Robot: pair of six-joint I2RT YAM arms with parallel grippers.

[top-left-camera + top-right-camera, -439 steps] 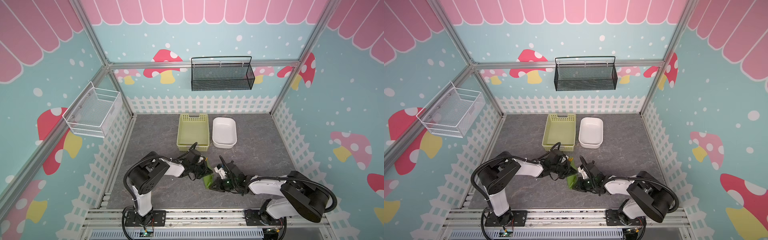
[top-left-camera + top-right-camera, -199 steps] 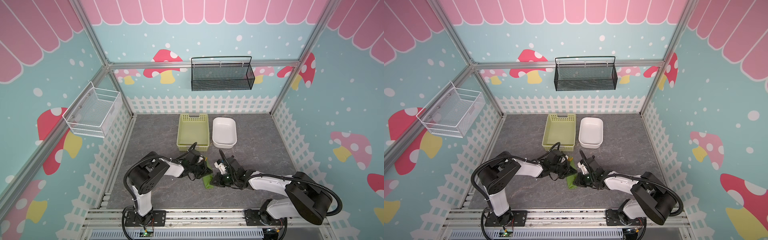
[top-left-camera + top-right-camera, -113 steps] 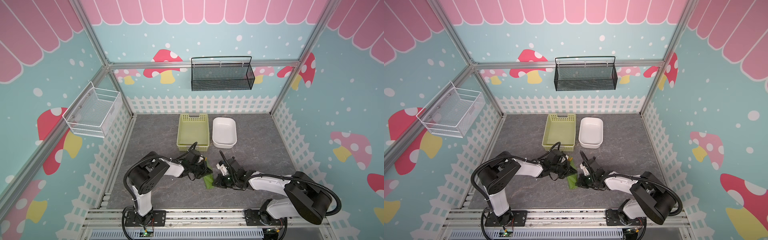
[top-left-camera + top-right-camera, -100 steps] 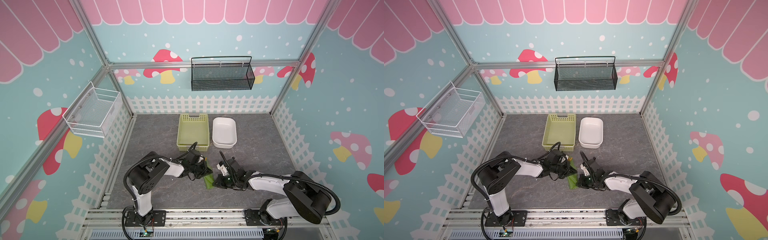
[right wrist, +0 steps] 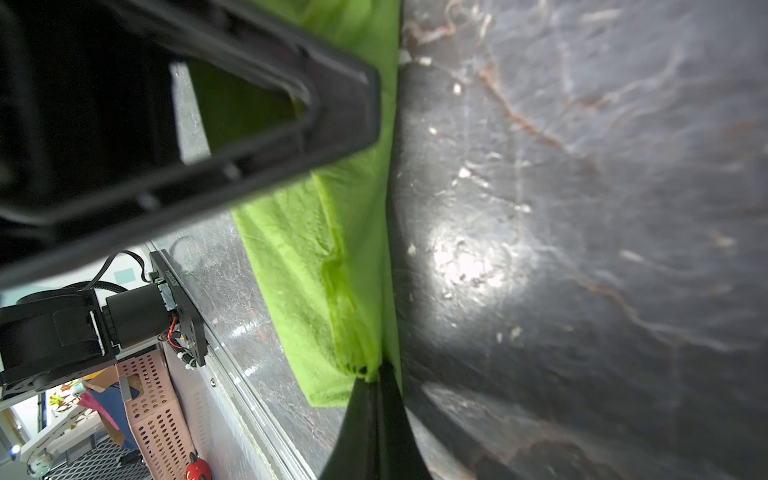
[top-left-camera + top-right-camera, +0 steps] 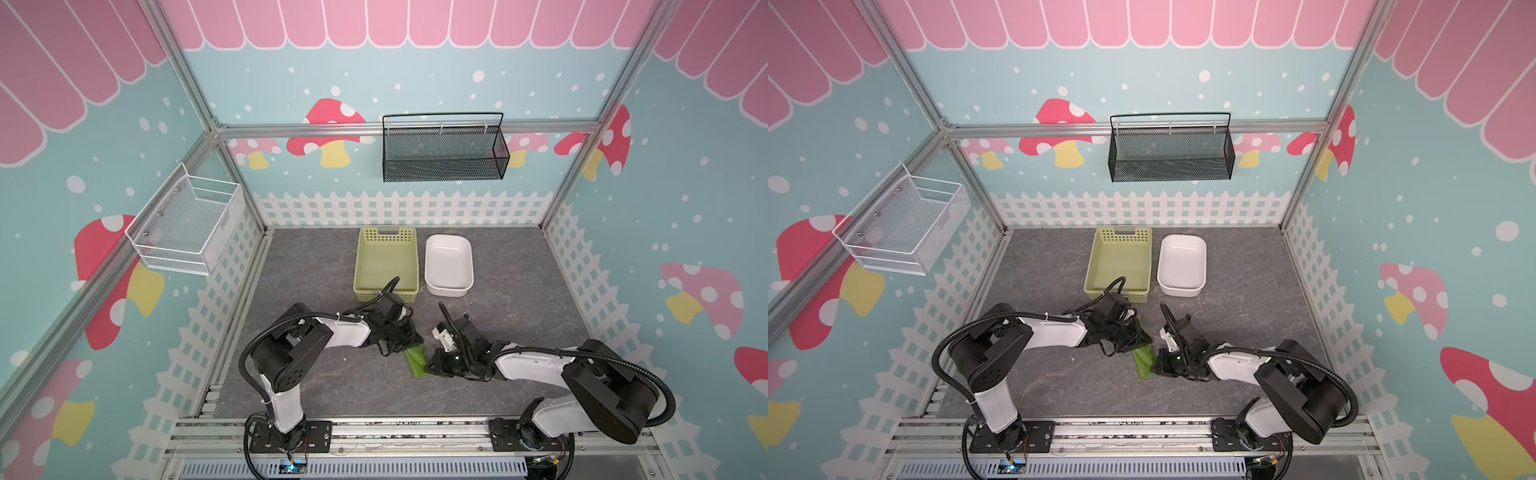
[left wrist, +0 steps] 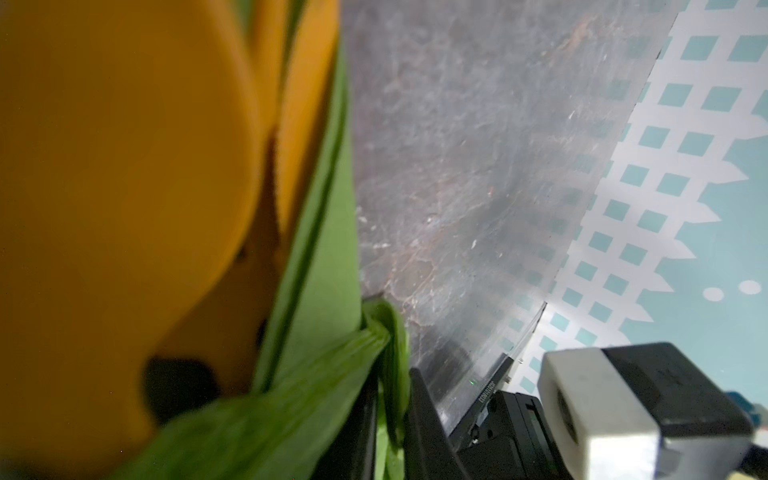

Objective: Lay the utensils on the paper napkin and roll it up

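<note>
Count: I see one thin green paper napkin (image 6: 417, 361), rolled; one pale yellow-green perforated plastic basket (image 6: 386, 237); one white rectangular dish (image 6: 449, 286); one black mesh wall basket (image 6: 444, 170); one white wire wall basket (image 6: 187, 249).
Utensils: the orange plastic utensils (image 7: 124, 166) are blurred, and I make out at least two overlapping pieces, no firm count.
Where: the napkin roll lies on the grey stone-look tabletop (image 6: 332, 374), lower centre of both top views, just below the plastic basket, between the two grippers.
Left gripper (image 6: 405, 338): it sits over the roll's upper end; I cannot tell how its jaws stand.
Right gripper (image 5: 376, 399): its jaws are pressed together, pinching the napkin's puckered edge.
Change: against the earlier top frames, the roll lies at the same spot with both grippers beside it.
Views: only the left wrist view shows orange plastic inside the green wrap; the top views show green paper alone; only the right wrist view shows the pinch.
</note>
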